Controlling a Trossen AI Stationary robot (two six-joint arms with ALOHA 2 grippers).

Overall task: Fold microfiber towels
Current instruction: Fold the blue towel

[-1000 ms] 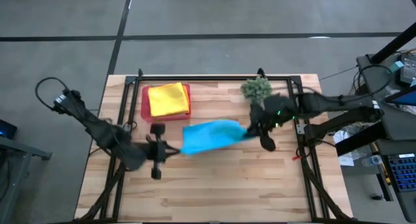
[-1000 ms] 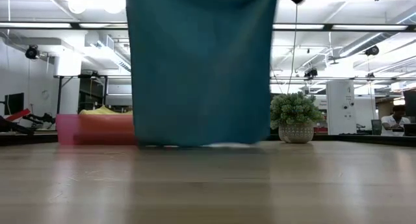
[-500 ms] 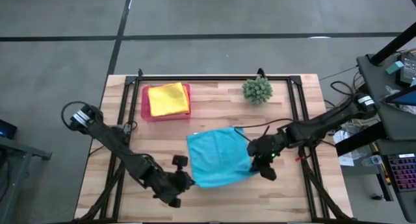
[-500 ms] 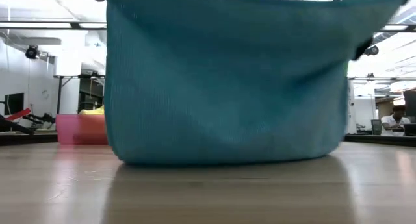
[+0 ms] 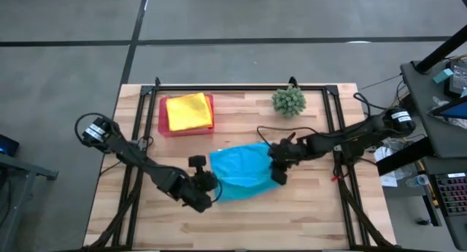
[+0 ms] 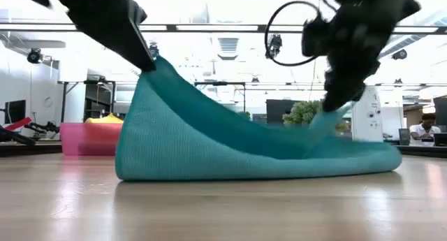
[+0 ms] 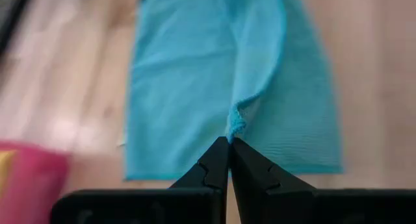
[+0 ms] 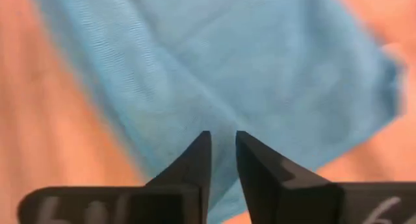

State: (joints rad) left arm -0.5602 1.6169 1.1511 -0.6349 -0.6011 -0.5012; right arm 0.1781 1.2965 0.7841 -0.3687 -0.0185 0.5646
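Overhead and low: yellow towel [image 5: 189, 111] beyond turquoise towel [image 5: 241, 171].

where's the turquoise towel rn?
High view: the turquoise towel lies mid-table, in front of the pink tray, pinched by the left gripper as the right gripper opens, its left corner lifted.

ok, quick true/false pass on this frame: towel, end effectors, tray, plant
1. The turquoise towel lies fully flat. False: the low view shows one corner lifted, the rest on the table.
2. The left end effector is shut on the towel. True.
3. The pink tray holds a yellow towel. True.
4. The plant stands on the turquoise towel. False: it stands apart, near the far edge.
5. The right end effector hangs over the tray. False: it is at the turquoise towel.
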